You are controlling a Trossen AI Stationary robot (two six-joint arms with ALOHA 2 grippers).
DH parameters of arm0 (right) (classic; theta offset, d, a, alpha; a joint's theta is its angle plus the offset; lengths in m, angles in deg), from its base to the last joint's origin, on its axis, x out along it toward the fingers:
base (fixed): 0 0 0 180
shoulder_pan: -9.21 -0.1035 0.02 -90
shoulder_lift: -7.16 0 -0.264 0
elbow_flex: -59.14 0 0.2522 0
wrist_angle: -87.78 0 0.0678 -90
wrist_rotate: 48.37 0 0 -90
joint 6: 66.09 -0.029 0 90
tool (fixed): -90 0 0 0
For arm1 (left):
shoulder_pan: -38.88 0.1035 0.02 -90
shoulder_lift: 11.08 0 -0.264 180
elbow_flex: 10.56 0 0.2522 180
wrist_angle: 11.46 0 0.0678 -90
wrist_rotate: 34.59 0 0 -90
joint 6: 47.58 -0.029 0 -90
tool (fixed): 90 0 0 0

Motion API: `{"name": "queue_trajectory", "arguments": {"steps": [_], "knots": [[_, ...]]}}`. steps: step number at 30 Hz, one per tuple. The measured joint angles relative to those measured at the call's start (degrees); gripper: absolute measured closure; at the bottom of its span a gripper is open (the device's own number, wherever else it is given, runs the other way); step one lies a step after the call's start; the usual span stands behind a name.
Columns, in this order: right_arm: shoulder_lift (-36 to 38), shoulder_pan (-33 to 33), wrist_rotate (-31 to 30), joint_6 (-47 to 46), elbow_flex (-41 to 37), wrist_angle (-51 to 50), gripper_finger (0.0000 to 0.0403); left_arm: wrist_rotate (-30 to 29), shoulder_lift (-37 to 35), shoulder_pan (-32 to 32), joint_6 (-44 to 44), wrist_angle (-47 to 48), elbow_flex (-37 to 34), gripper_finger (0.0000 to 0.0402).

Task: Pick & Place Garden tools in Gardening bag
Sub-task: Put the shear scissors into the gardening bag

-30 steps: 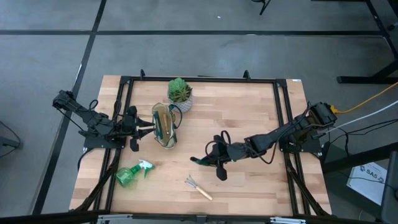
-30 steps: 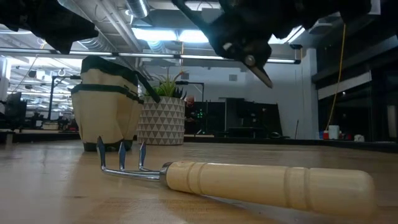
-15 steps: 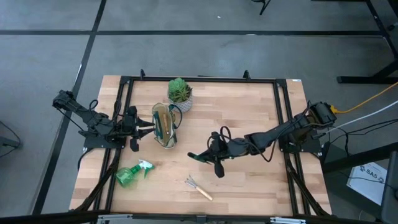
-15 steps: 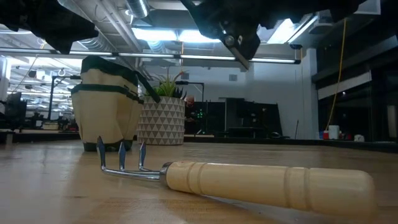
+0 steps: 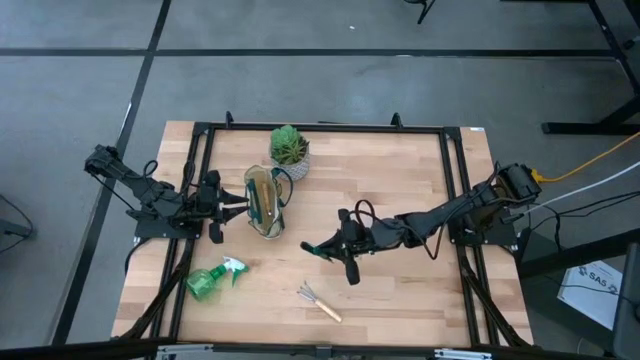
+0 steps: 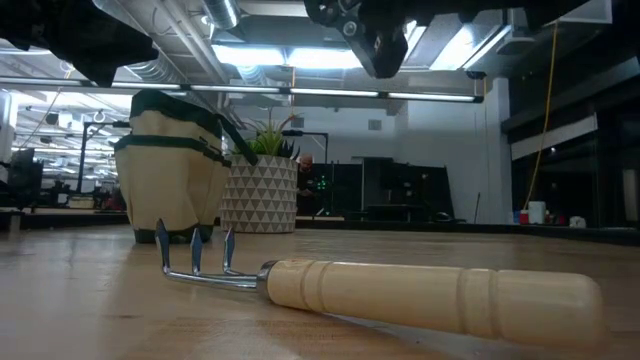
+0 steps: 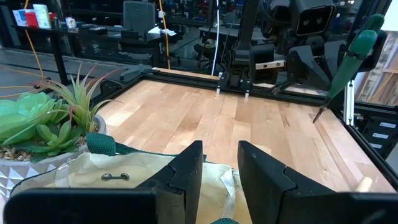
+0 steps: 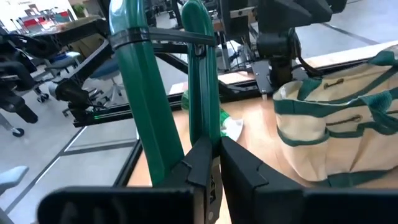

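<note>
A wooden table seen from above, with a dark robot arm reaching in from each side.

The right tool hangs just below the middle of the frame, pinched narrow on the green handles of the pruning shears. In its own wrist view the two green handles stand up between the closed dark fingers. In the left wrist view the shears hang blade-down in the air at the upper right, clear of the table.

The gardening bag, cream canvas with dark green trim, stands upright left of centre. The left tool sits at the bag's left edge, its fingers partly apart over the rim; whether they grip the canvas cannot be told for certain.

A potted plant in a white patterned pot stands just above the bag, near the top edge of the table.

Still out on the table: the green spray bottle at lower left, and the wooden-handled mini rake at lower centre, which fills the foreground of the low view. No trowel can be made out on the table; something seems to sit inside the bag, but what it is cannot be told.

Judging by this, the task looks about midway: the shears are lifted and need carrying left to the bag, and the rake and bottle are untouched.
</note>
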Motion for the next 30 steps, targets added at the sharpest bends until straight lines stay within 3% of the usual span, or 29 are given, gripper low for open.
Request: {"name": "queue_trajectory", "arguments": {"steps": [15,22,30], "knots": [[0.0,0.0,2.1,3.9,1.2,4.7,0.0371,0.0,0.0,0.0,0.0,0.0,0.0,0.0304],[-4.2,1.0,8.7,7.8,8.1,3.6,0.0371,0.0,0.0,0.0,0.0,0.0,0.0,0.0304],[-10.7,3.2,12.0,7.9,18.1,-6.8,0.0371,0.0,0.0,0.0,0.0,0.0,0.0,0.0304]]}}
